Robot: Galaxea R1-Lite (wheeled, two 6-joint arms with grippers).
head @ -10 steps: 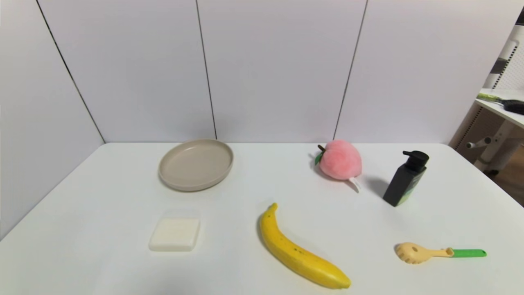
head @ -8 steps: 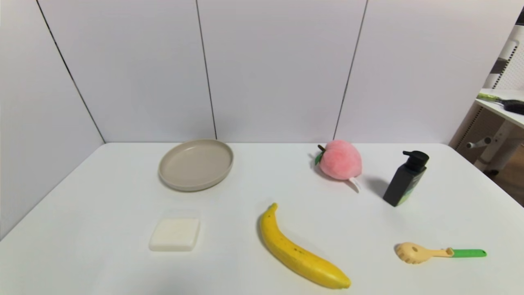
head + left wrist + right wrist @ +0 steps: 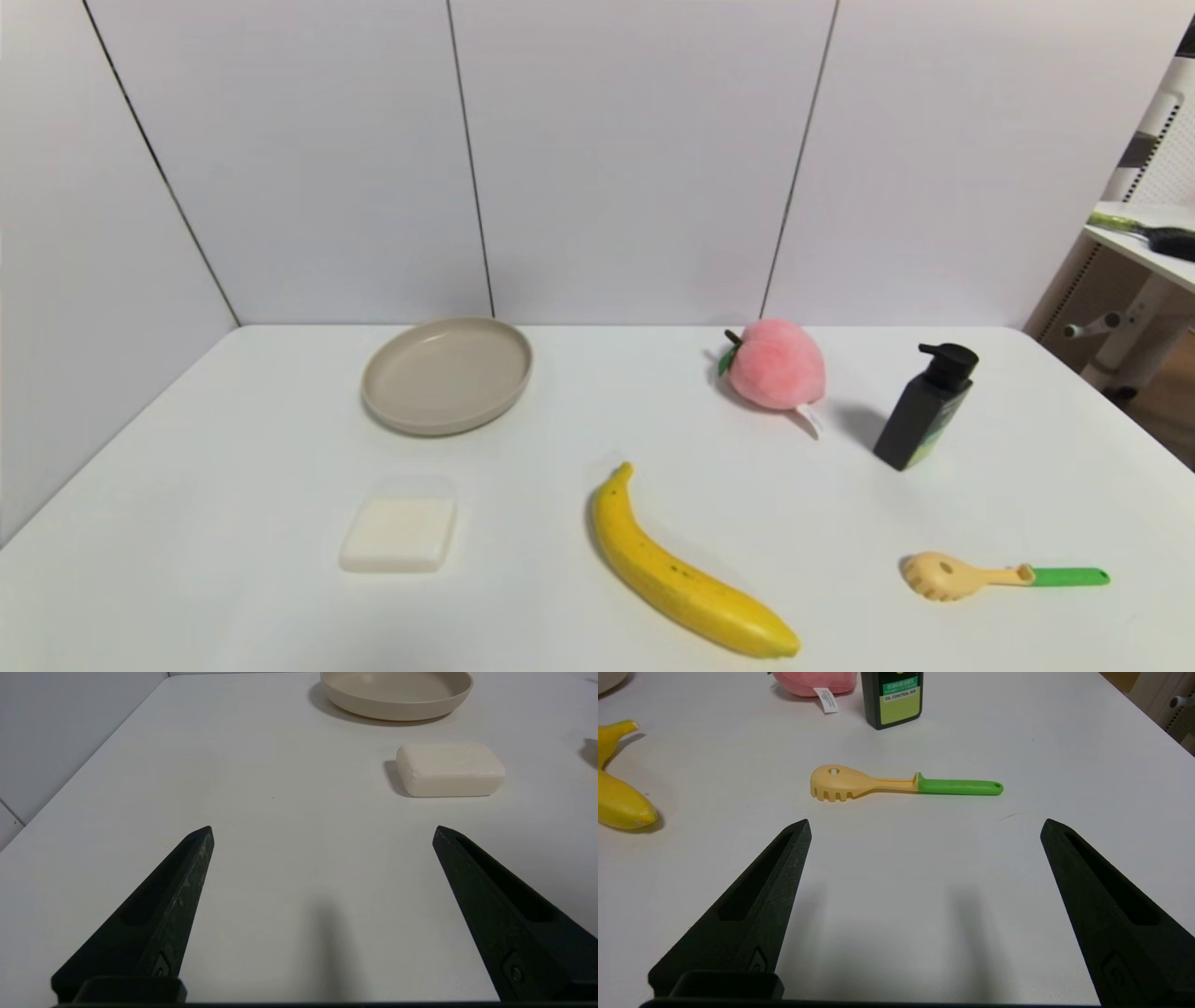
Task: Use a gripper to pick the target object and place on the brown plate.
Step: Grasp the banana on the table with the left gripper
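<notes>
While both arms wait low at the near table edge, outside your head view, the left gripper (image 3: 322,830) and right gripper (image 3: 924,823) are spread wide and empty. The long curved yellow banana (image 3: 681,569) lies untouched front-centre, cut off in the right wrist view. The round beige-tan plate (image 3: 446,375) sits far left, bare.

From the banana (image 3: 686,566), the plate (image 3: 446,374) lies at ten o'clock, soap block (image 3: 400,533) at nine, plush peach (image 3: 775,364) at one, bottle (image 3: 926,407) at two, spoon (image 3: 1004,574) at three
</notes>
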